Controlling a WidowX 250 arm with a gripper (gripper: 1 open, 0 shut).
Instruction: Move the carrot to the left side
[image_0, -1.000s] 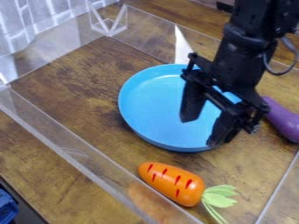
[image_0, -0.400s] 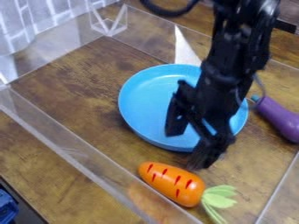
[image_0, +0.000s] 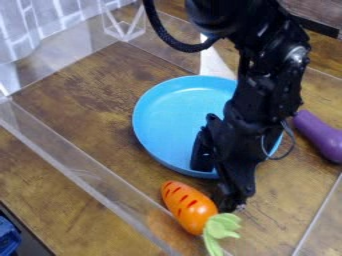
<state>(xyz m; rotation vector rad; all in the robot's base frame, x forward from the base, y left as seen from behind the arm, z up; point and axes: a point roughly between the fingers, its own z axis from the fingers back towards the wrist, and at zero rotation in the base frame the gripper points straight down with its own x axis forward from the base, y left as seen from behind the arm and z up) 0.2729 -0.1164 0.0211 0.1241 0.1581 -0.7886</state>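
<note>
Near the front edge of the counter (image_0: 80, 110): the carrot (image_0: 189, 203) lies, close beside the blue plate (image_0: 167, 115), its green top toward the lower right.
Hand (image_0: 225, 172): I see the fingers apart and nothing between them; it points almost straight down.
Relation: I judge the carrot sits just below and a little left of the hand in my view, very near.
Long axis: it runs from upper left to lower right, so I would set the fingers across it.
Eggplant (image_0: 321, 134): at the right, apart.
</note>
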